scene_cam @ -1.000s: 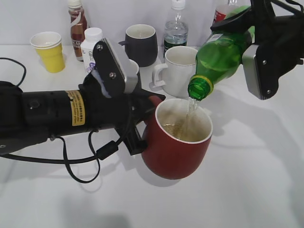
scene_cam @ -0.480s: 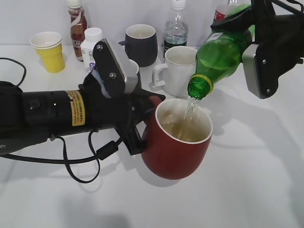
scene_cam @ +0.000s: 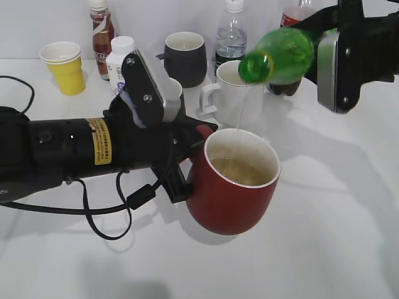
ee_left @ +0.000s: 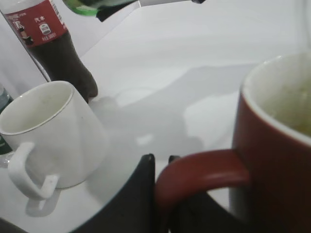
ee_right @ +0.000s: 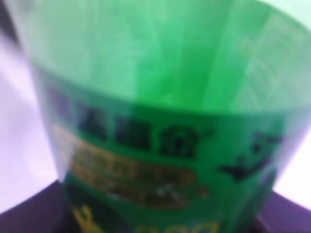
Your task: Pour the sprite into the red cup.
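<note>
The right gripper [scene_cam: 336, 53] is clamped on the sprite [scene_cam: 278, 56], holding it roughly level in the air with its open neck pointing away from the gripper, toward the left arm. A thin thread of liquid hangs below the neck. Lower down, the left gripper [ee_left: 160, 167] pinches the handle of the red cup [scene_cam: 235, 182], which sits tilted and holds pale liquid. Beyond the left gripper stand a white mug [ee_left: 51, 133] and, farther off, a cola bottle [ee_left: 53, 46]. A yellow cup [scene_cam: 63, 66] stands well apart from both grippers.
</note>
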Available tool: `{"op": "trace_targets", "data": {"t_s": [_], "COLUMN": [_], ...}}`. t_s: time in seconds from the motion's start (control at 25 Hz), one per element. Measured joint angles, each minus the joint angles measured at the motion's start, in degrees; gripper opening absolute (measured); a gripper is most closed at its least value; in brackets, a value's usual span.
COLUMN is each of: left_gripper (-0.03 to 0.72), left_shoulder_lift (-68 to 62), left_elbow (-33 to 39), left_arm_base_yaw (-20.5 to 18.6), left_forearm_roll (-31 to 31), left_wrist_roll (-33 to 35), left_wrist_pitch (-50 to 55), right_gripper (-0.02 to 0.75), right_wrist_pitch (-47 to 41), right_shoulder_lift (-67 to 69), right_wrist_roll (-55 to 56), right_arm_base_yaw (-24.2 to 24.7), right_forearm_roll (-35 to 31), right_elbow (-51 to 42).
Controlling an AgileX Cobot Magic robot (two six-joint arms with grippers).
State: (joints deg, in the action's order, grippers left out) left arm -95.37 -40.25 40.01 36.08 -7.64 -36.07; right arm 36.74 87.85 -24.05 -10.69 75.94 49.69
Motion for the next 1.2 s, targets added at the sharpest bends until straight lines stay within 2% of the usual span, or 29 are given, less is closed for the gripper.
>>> {"op": "trace_targets", "data": {"t_s": [0.16,0.4,0.52,0.64,0.92,1.08,1.2], "left_gripper": [0.05,0.05,0.05,0.05,0.05,0.05,0.05], "left_shoulder_lift": [0.2,3.5,6.3,9.7,20.0,24.5,26.3], "left_elbow": [0.0,0.0,0.6,2.0,4.8,4.9,4.9], "left_arm_base_yaw": [0.0,-0.4,-1.4,-3.3,-10.1,-15.6,-19.8], "left_forearm_roll": [-0.7,-3.8,-6.0,-8.6,-10.3,-11.4,-13.8], "left_wrist_roll": [0.0,0.0,0.0,0.0,0.0,0.0,0.1], "left_wrist_pitch": [0.1,0.1,0.5,1.3,6.5,11.0,12.2], "right_gripper": [0.392,0.392,0.392,0.392,0.392,0.392,0.392], "right_wrist_pitch": [0.5,6.0,9.6,11.3,14.1,11.9,6.3], "right_shoulder_lift": [0.0,0.0,0.0,0.0,0.0,0.0,0.0], "right_wrist_roll": [12.4,29.9,32.7,33.5,34.0,34.3,36.5], "right_arm_base_yaw": [0.0,0.0,0.0,0.0,-0.1,-0.1,-0.1], "right_forearm_roll": [0.0,-1.4,-8.9,-19.1,-36.3,-44.7,-48.5], "right_elbow": [0.0,0.0,0.0,0.1,0.3,0.7,0.7]}}
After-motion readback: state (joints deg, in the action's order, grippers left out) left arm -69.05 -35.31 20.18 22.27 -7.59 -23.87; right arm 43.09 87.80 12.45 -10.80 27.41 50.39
